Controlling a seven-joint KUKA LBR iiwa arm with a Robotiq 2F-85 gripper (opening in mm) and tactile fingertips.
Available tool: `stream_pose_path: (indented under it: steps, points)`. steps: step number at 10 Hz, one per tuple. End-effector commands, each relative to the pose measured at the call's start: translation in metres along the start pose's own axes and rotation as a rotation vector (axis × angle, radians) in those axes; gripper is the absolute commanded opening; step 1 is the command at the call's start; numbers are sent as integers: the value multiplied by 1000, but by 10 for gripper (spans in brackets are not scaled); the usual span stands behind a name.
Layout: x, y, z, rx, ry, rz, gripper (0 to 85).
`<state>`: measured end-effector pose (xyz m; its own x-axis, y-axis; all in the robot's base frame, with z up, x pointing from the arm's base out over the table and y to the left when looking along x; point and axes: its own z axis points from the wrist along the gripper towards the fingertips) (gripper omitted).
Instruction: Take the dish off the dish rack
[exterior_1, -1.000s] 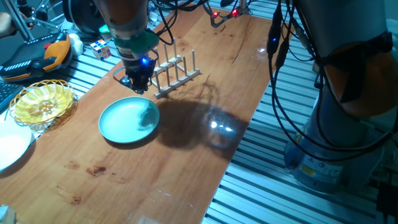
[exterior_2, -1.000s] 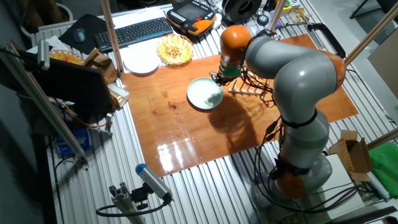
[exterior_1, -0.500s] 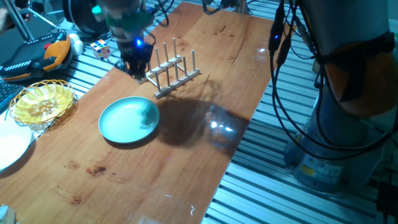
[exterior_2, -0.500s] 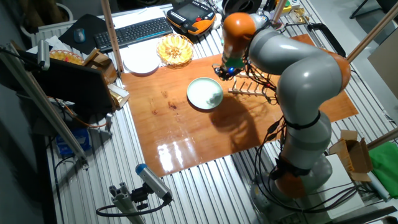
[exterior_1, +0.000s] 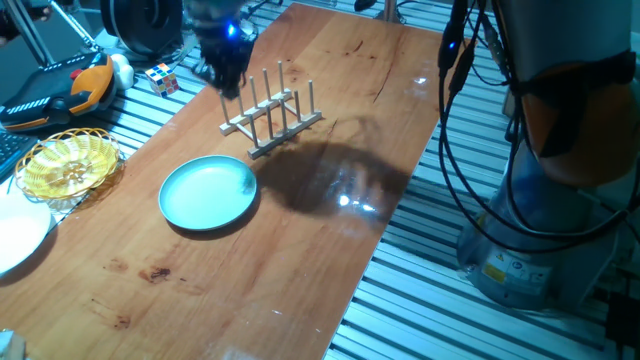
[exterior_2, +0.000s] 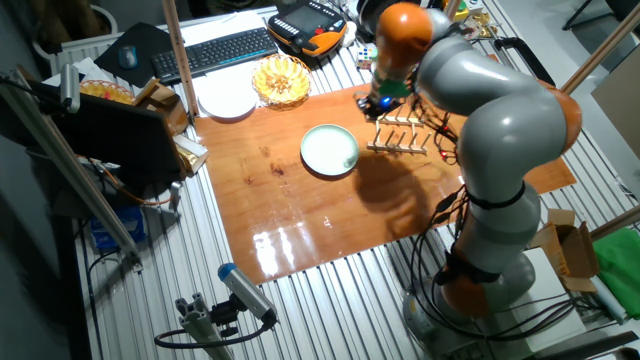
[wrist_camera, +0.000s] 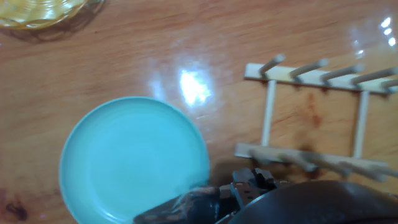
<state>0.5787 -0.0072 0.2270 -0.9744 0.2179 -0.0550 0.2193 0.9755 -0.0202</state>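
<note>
Hand view: dish (wrist_camera: 134, 162) flat on the table, beside the rack (wrist_camera: 314, 112), below jaws whose spread is unclear.

Yellow woven basket (exterior_1: 70, 163), white plate (exterior_1: 18, 232), keyboard (exterior_2: 213, 50), Rubik's cube (exterior_1: 163, 77)

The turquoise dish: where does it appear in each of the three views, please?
One fixed view: the dish lies flat on the table, left of centre.
The other fixed view: the dish is near the middle.
Hand view: the dish is lower left.
Shared landmark: the dish rack beside it.
</note>
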Motion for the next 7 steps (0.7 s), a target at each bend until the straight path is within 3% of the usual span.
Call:
stream_pose_path:
  steps: [1,3,7]
  points:
    - [-2,-7,-7,7,3,-4,7]
    - [3,-19,-17,13,-14,3,7]
    - [14,-24,-28,12,-11,6,7]
